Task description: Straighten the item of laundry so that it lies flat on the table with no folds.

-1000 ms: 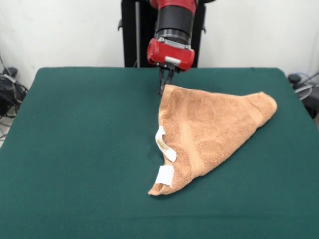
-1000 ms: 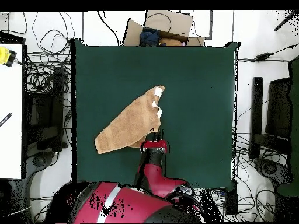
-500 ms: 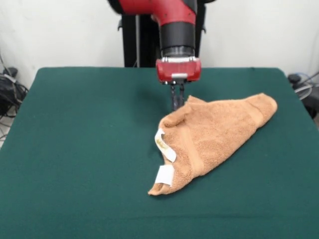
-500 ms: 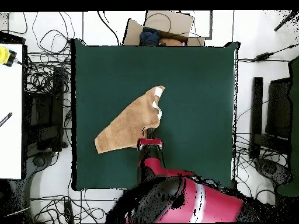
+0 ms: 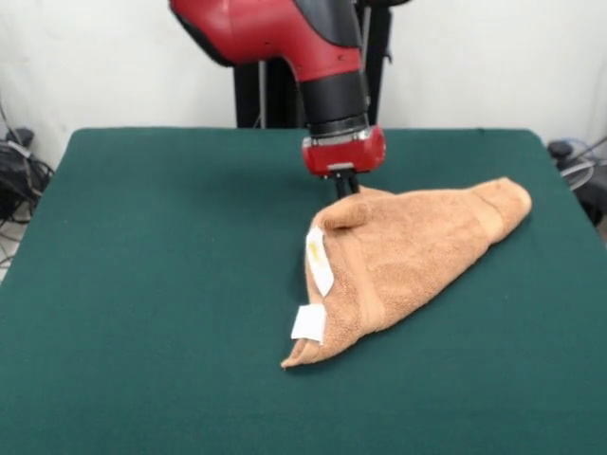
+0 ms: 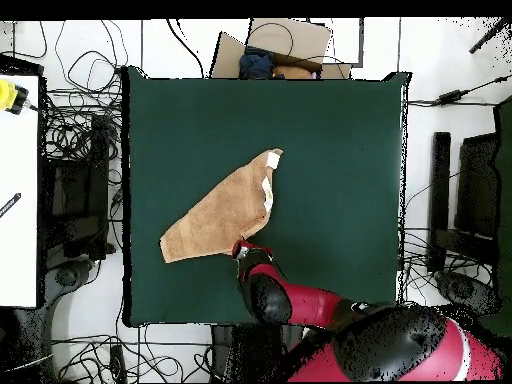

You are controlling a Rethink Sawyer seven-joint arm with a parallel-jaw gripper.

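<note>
The item of laundry [image 5: 417, 242], an orange-tan terry towel, lies folded into a rough triangle right of centre on the green table [image 5: 152, 265]. Two white tags [image 5: 320, 261] hang along its left edge. My gripper [image 5: 346, 188] stands at the towel's far left corner, its fingers close together on the corner, which is bunched into a small hump. Their tips are hidden by the cloth. In the overhead view the towel [image 6: 220, 215] runs diagonally across the table [image 6: 330, 150], and my gripper [image 6: 248, 248] is at its lower right corner under the red arm.
Wide bare felt stretches to the left and front of the towel. Off the table, the overhead view shows tangled cables [image 6: 75, 130], a cardboard box [image 6: 275, 45] at the top, a white desk [image 6: 15, 200] on the left and black equipment [image 6: 440, 200] on the right.
My gripper has moved right and toward the towel's middle, taking the far corner with it. That corner has bunched up, and the left edge with the tags has turned inward.
</note>
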